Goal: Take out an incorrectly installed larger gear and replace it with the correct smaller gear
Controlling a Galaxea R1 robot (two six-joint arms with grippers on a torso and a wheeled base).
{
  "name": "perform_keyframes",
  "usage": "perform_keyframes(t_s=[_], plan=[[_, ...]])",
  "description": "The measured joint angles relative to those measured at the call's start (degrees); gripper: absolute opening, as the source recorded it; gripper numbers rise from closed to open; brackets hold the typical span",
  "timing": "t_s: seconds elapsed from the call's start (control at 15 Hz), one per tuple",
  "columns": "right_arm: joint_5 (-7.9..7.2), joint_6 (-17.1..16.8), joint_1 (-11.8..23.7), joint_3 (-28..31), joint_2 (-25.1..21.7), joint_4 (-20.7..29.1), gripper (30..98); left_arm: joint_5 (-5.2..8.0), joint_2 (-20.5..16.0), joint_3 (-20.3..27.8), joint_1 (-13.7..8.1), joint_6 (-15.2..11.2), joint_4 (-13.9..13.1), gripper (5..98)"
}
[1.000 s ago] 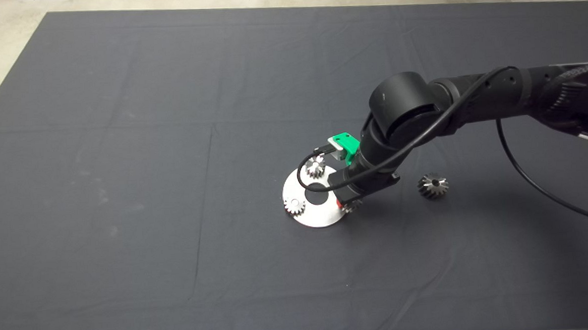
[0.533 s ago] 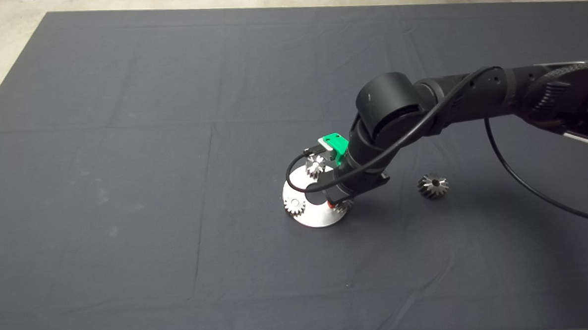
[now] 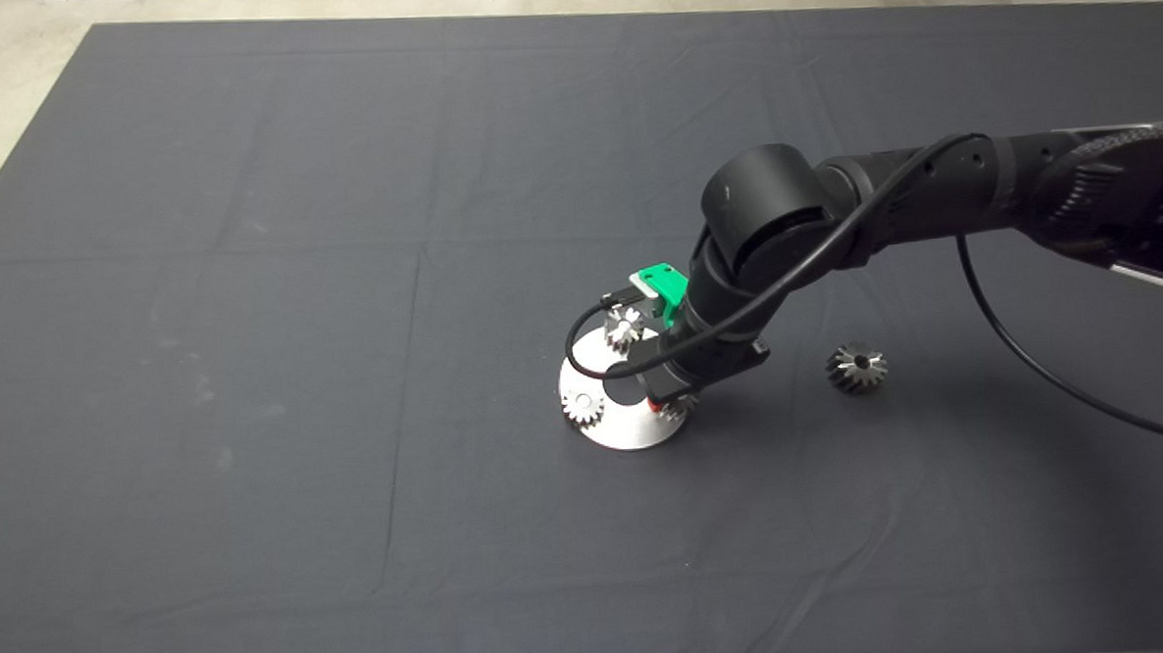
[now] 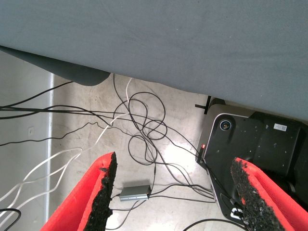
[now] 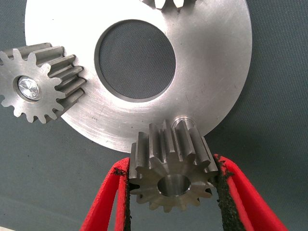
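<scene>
Here, R gripper [image 5: 171, 190] is clamping the smaller gear [image 5: 171, 175] betw. its black pads, holding it at the edge of the steel disc [image 5: 211, 82], just beside a short peg [image 5: 182, 120] on the disc's rim. A second small gear [image 5: 41, 84] is sitting on its peg at the rim, w/ a third [image 3: 624, 329] on the far side of the centre hole. The larger gear [image 3: 856, 367] is lying on the mat [image 3: 246, 282], well apart from the disc. L gripper [image 4: 175, 192], fingers spread wide, is hanging off the table over floor cables [image 4: 144, 130].

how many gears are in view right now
4: one gear at the disc's far edge, one at its left edge, one between the right gripper's fingers, one alone on the mat.
</scene>
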Motion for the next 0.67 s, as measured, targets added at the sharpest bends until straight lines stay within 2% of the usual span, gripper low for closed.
perform_keyframes(t_s=[0.67], plan=[[0.00, 0.0, 0.0, 0.0, -0.6, 0.0, 34.8, -0.09, 0.0, 0.0, 0.0, 0.0, 0.0, 59.7]])
